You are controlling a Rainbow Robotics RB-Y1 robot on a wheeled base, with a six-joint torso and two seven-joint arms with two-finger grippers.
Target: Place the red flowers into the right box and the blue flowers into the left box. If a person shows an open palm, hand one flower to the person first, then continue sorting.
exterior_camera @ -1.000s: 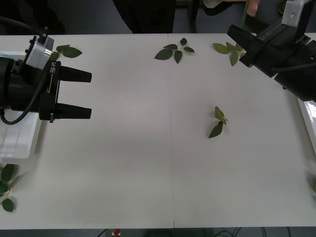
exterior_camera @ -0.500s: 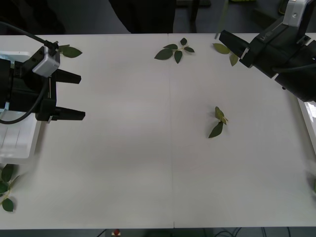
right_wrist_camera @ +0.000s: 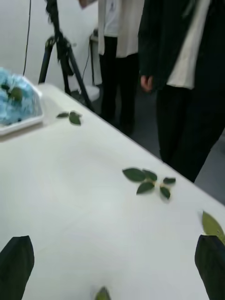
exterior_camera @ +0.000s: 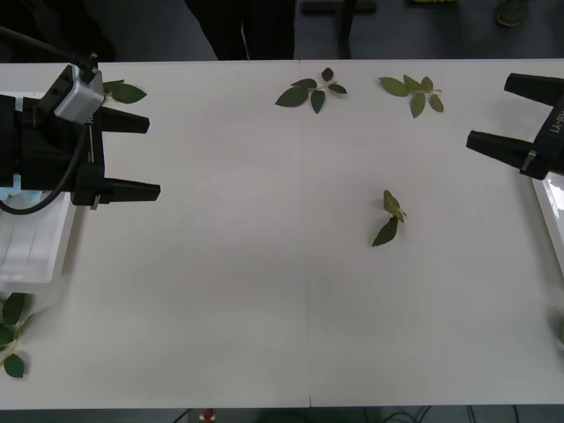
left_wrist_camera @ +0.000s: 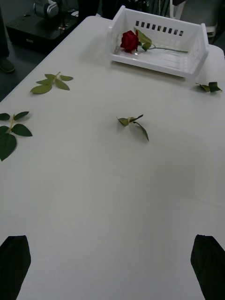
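Observation:
In the left wrist view a red flower (left_wrist_camera: 130, 41) lies in the right box (left_wrist_camera: 159, 64), a white slotted basket at the far end of the table. The blue flowers (right_wrist_camera: 13, 99) fill the left box (right_wrist_camera: 26, 123) in the right wrist view. My left gripper (exterior_camera: 145, 156) hovers open and empty beside the left box (exterior_camera: 35, 256), pointing across the table. Near the right box's rim (exterior_camera: 551, 211), my right gripper (exterior_camera: 487, 110) is also open and holds nothing.
Loose green leaf sprigs lie on the white table: two near the far edge (exterior_camera: 310, 91) (exterior_camera: 414, 91), one right of centre (exterior_camera: 389, 218), one by the left arm (exterior_camera: 119, 90) and one at the near left corner (exterior_camera: 11, 335).
My right arm has pulled back from the far edge to the right side of the table. The hand and green stem seen beyond the far edge are gone. The left gripper shifted slightly.

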